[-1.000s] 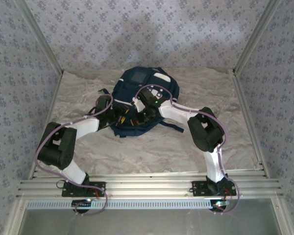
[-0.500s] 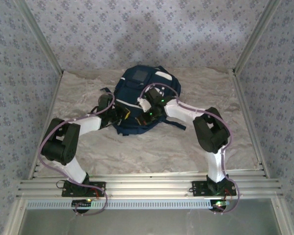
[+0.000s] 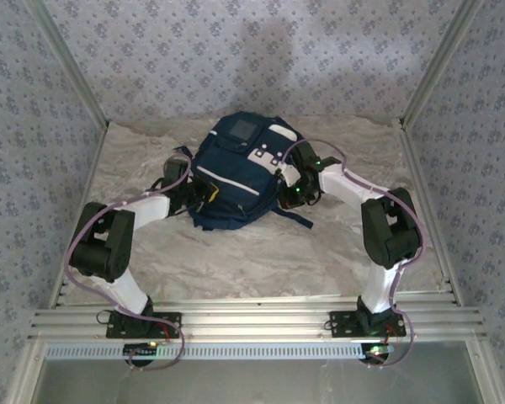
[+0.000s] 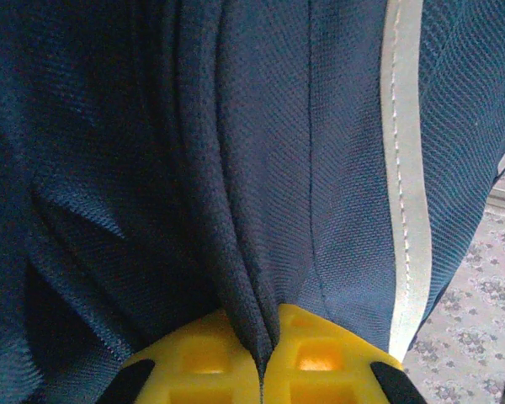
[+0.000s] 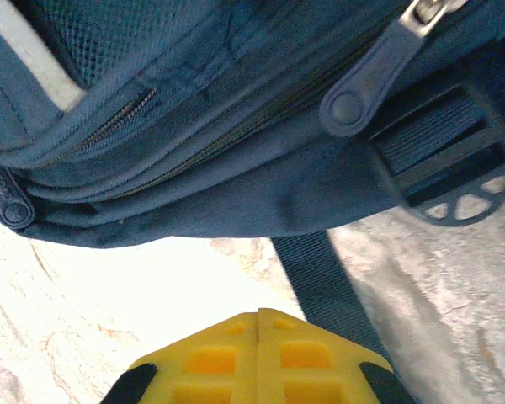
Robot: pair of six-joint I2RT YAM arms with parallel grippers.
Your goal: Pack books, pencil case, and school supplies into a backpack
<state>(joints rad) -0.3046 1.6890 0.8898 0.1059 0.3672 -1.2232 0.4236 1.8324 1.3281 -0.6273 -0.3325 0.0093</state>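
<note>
Top external view: one navy backpack is seen lying on the counter between two arms, with the left pincer at its left flank and the right pincer at its right. From the left wrist, a fold of its fabric is seen clamped between closed yellow fingers; from the right wrist, that pincer is seen shut on nothing, near two zipper pulls.
</note>
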